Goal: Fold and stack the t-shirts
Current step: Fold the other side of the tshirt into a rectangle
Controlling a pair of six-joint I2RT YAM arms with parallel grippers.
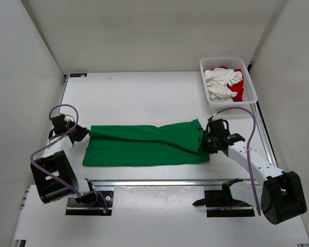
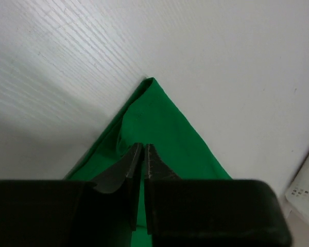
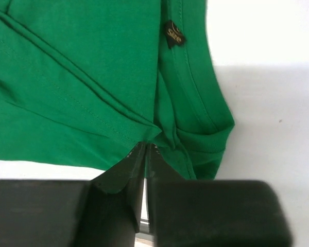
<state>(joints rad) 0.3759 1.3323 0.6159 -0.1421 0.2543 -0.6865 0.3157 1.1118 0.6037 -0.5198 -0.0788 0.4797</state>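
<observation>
Beside the collar point(image 3: 195, 92), right end effector point(image 3: 145, 145) pinches green t-shirt point(image 3: 67, 67), label point(image 3: 173, 33) seen wrist-only; left end effector point(image 2: 142, 147): closed on the shirt's left end.

a small black neck tag point(image 3: 173, 33) on the green t-shirt point(image 3: 82, 77) seems to read "size".

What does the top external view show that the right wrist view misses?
Only top external: the white mesh basket holding the white t-shirt and red t-shirt, and the left gripper at the left end of the green t-shirt. Only right wrist: the black neck label. Both: the green t-shirt with the right gripper shut on its collar end.
</observation>
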